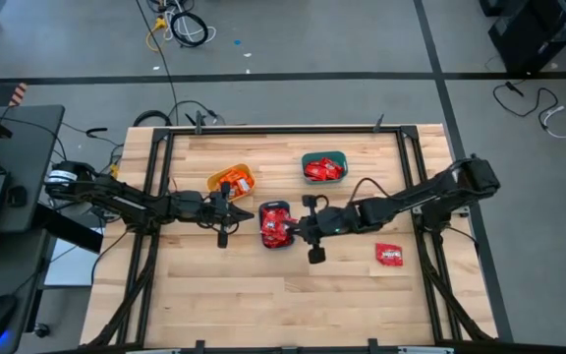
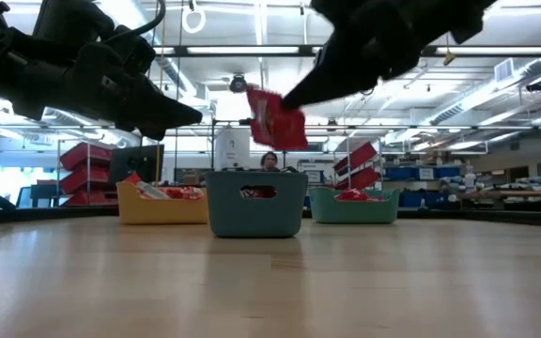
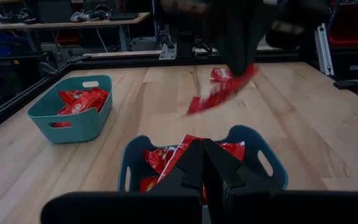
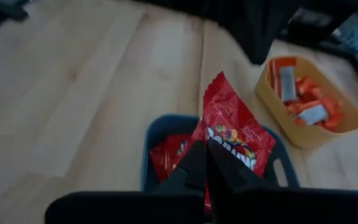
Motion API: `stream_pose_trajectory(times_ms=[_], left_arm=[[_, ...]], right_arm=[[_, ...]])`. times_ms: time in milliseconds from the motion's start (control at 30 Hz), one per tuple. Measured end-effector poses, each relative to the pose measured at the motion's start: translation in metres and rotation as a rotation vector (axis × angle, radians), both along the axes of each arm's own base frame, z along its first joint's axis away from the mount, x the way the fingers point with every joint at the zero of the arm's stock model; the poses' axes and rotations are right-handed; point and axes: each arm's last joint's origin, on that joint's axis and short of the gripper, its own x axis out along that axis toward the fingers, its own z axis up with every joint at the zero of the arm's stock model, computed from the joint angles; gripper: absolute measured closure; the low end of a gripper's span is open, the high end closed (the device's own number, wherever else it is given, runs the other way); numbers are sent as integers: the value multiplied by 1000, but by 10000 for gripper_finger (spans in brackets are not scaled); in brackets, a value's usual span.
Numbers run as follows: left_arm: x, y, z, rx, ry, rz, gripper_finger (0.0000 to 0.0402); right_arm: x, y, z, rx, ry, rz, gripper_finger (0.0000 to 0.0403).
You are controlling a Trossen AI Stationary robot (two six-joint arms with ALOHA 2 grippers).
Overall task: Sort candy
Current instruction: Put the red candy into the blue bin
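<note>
Above the blue bin [image 1: 276, 228], right gripper [image 4: 205, 144] pinches a red packet [image 4: 234, 134]; left gripper [image 1: 232, 210] shut.

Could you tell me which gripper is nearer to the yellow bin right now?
Left. The left gripper, shut and empty, sits right beside the yellow bin. The right gripper is farther off, above the blue bin, shut on a red candy packet.
</note>
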Motion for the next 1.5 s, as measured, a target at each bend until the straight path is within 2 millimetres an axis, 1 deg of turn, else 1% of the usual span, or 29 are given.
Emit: stream_pose_trajectory(times_ms=[100, 267, 400, 533, 600, 700, 800, 933, 1000, 1067, 1133, 1200, 1367, 1500], left_arm=[[0, 0, 0, 4, 0, 6, 399], [0, 0, 0, 5, 1, 7, 399], [0, 0, 0, 5, 3, 7, 399], [0, 0, -1, 5, 6, 8, 399], [0, 0, -1, 4, 6, 8, 399], [0, 0, -1, 2, 9, 8, 399], [0, 0, -1, 2, 9, 9, 399], [0, 0, -1, 1, 9, 9, 399], [0, 0, -1, 1, 9, 9, 399], [0, 0, -1, 1, 10, 9, 399], [0, 0, -1, 2, 14, 9, 399], [0, 0, -2, 2, 18, 9, 399], [0, 0, -2, 1, 22, 9, 399], [0, 0, -2, -13, 22, 11, 399]], right_arm=[[10, -2, -12, -15, 41, -7, 403], [30, 2, -28, -20, 96, 11, 403], [44, 5, -41, -22, 186, 16, 401], [53, 8, -52, -35, 265, 20, 388], [55, 10, -53, -41, 297, 23, 373], [59, 11, -47, -22, 318, 5, 338], [60, 12, -37, 5, 307, -15, 294], [58, 15, -18, 45, 273, -33, 230], [54, 18, -11, 61, 282, -38, 199], [47, 23, -3, 68, 314, -40, 171], [35, 28, 5, 78, 365, -46, 149], [21, 33, 10, 100, 435, -94, 131], [-18, 41, 8, 114, 697, -300, 109], [-42, 48, 1, 102, 864, -436, 102]])
